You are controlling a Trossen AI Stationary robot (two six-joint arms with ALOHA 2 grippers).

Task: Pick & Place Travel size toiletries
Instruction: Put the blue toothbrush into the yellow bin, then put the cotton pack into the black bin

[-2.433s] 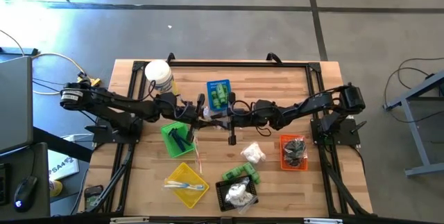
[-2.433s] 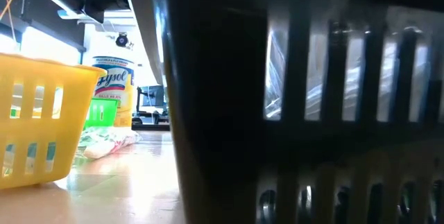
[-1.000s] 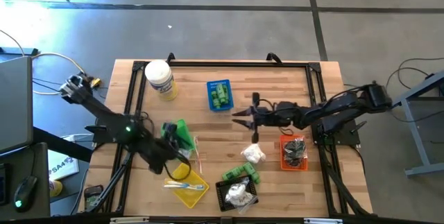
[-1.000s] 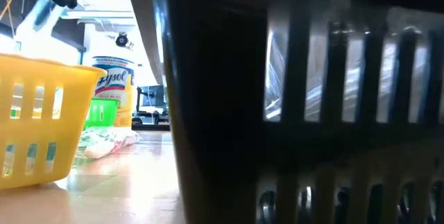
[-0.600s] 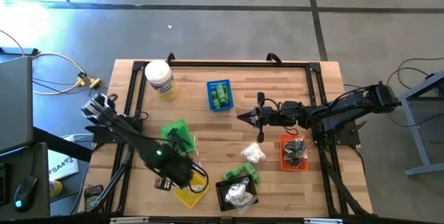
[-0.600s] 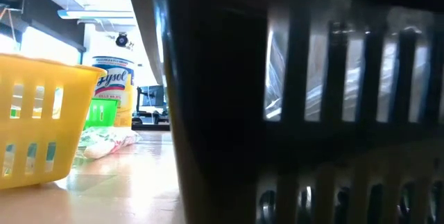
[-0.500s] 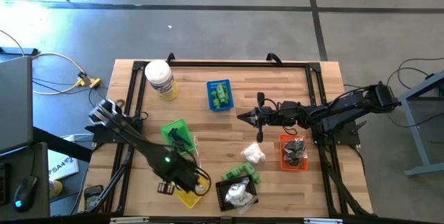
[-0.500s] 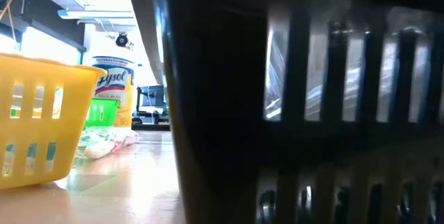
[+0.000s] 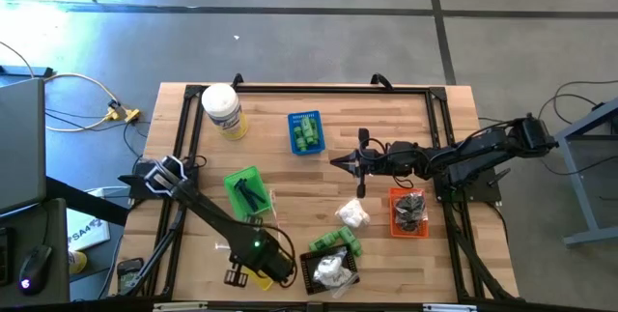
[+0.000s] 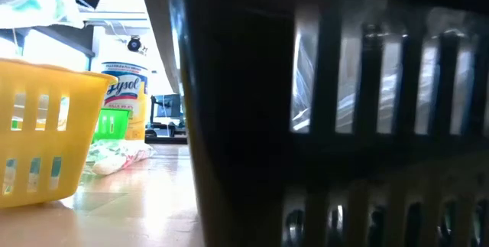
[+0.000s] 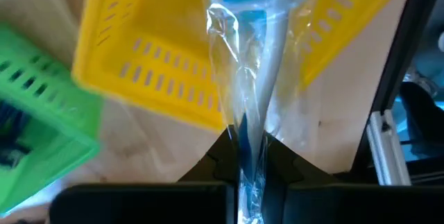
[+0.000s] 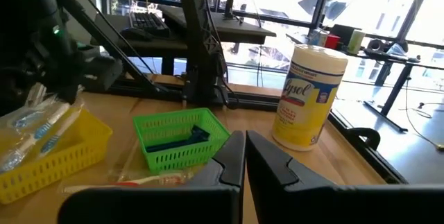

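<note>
My left gripper (image 11: 246, 172) points steeply down over the yellow basket (image 9: 253, 275) near the table's front edge, shut on a blue and white toothbrush in a clear wrapper (image 11: 244, 78). The arm hides most of that basket in the high view. My right gripper (image 9: 345, 162) hangs level and shut above the table's middle, holding nothing. Loose white packets (image 9: 352, 213) and green bottles (image 9: 338, 242) lie on the wood. A wrapped stick (image 12: 142, 178) lies beside the green basket (image 9: 247, 192). My left gripper pinches one narrow end of the wrapped toothbrush (image 11: 244, 151) between its two fingers, coming from above, with the fingers across the brush. The brush sticks out sideways from the fingers over the yellow basket (image 11: 173, 64). Whether its free end touches the basket I cannot tell.
A blue basket (image 9: 305, 131) with green bottles stands at the back, with an orange basket (image 9: 408, 212) of black pieces on the right. A black basket (image 9: 330, 271) of white packets is at the front. A white Lysol jar (image 9: 222, 109) stands at the far left corner.
My left gripper has swung from beside the green basket toward the table's near edge and tipped down over the yellow basket, carrying the wrapped toothbrush. My right gripper has shut its fingers and moved right and down.
</note>
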